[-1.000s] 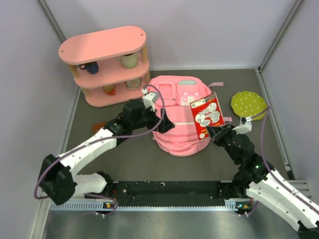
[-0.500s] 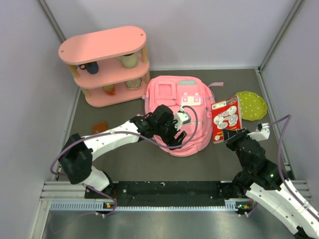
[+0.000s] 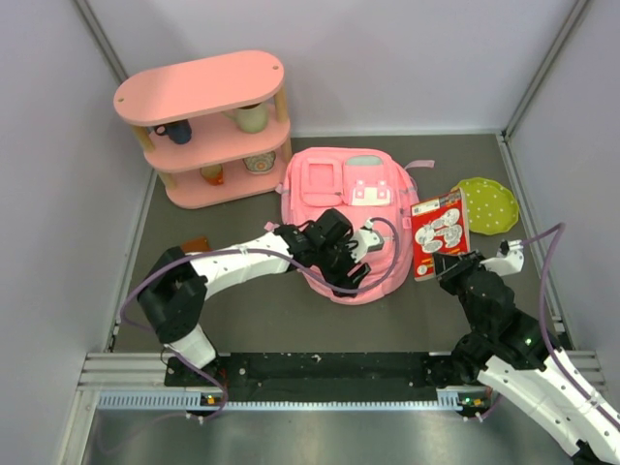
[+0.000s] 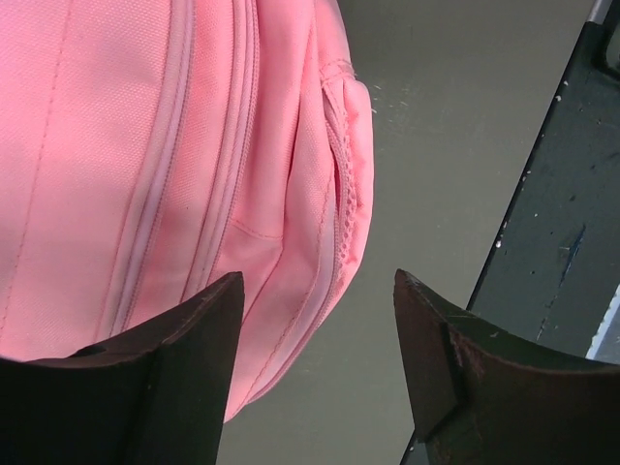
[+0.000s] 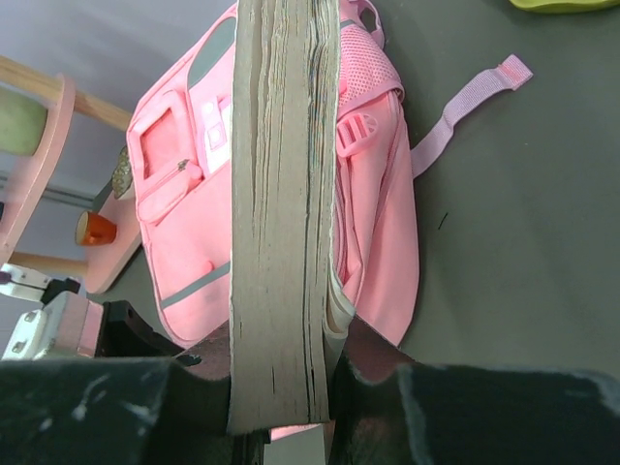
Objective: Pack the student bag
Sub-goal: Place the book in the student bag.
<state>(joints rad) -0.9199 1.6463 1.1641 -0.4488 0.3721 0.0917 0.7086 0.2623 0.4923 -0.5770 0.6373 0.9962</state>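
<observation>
Student bag: the pink backpack (image 3: 339, 189) lies flat in the middle of the grey table (image 3: 242, 310), front pockets and white-and-pink patch facing up. Its rounded end points toward my bases.

My left gripper: it (image 3: 347, 271) hangs over the near end of the bag. In my left wrist view the fingers stand apart with nothing between them, only the bag's zip seams, its mesh side edge and bare table below. I cannot tell whether the left finger touches the fabric.

My right gripper: it (image 3: 448, 263) is clamped on the lower end of a thick book (image 3: 438, 231), fingers pressed against both covers.

Book: red cover with white round pictures. It stands on edge, tilted, just to the right of the bag and off the table. In my right wrist view I see its page edges (image 5: 281, 174), with the bag behind it.

Strap: one pink strap (image 5: 465, 102) trails onto the table at the bag's right side.

Plate: a green dotted plate (image 3: 489, 203) lies behind the book, near the right wall.

Shelf: a pink oval three-tier shelf (image 3: 199, 92) stands at the back left, close beside the bag, with cups on its tiers.

Left side: a small brown thing (image 3: 194, 246) lies on the table, too small to name.
</observation>
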